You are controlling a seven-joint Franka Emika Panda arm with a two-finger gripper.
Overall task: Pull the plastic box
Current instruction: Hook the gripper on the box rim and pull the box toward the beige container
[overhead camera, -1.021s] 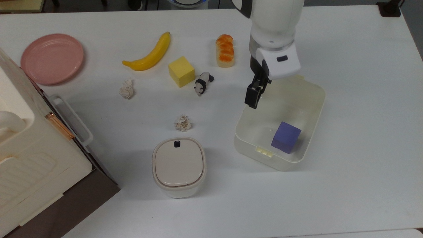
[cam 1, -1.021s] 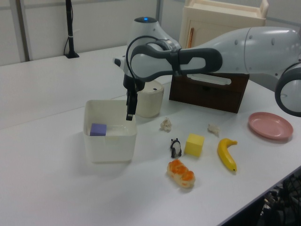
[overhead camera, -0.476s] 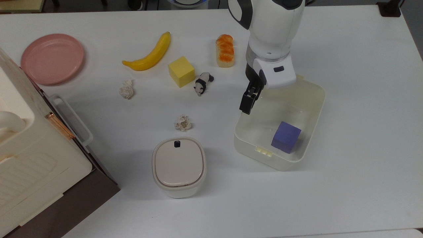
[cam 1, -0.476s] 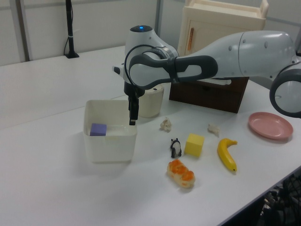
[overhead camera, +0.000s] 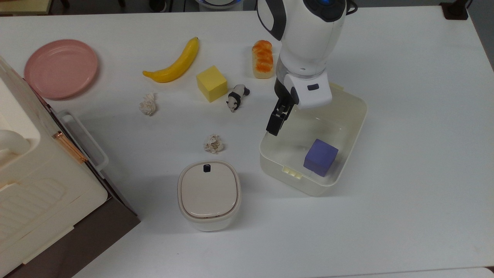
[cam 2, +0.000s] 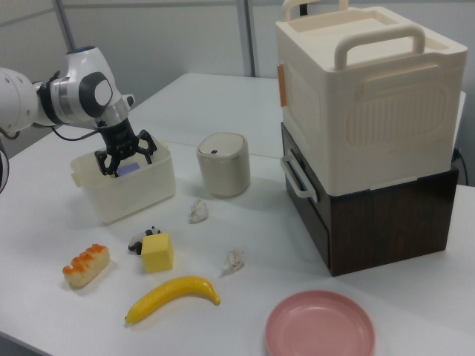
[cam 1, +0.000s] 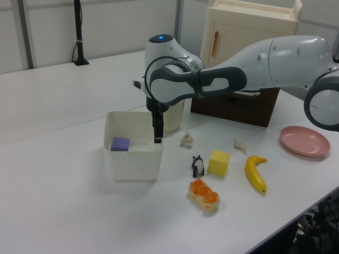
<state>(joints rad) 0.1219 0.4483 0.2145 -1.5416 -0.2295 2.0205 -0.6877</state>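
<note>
Black fingers of the gripper point(overhead camera: 274, 128) reach down at the rim of the plastic box point(overhead camera: 353, 143). In the right view they look spread apart, gripping nothing, with the tips dipped just over the tub's edge. From the top view the visible finger sits right at the wall on the top view's left, about midway along that side. I can't tell whether the other finger is inside or outside the wall.

The tub stands on the white table point(overhead camera: 417, 193), open-topped, with a purple cube point(overhead camera: 320, 157) lying loose on its floor near the corner at the top view's lower right. Its pale clip tabs face the lower edge of the top view.

To my eye this is the drag itself. The fingers act as a hook on a thin wall, so the pull should stay low, slow and level. If the arm lifts, the wall could flex and slip off the fingertip, or the near side could tip up and send the cube sliding.

I'd keep the line of travel straight so the tub doesn't swivel about the contact point. The toy panda point(overhead camera: 237, 97) and the crumpled paper ball point(overhead camera: 213, 143) lie apart on the top view's left. The lidded bin point(overhead camera: 209, 193) stands near the tub's lower-left corner there, so the path should be checked against it.
</note>
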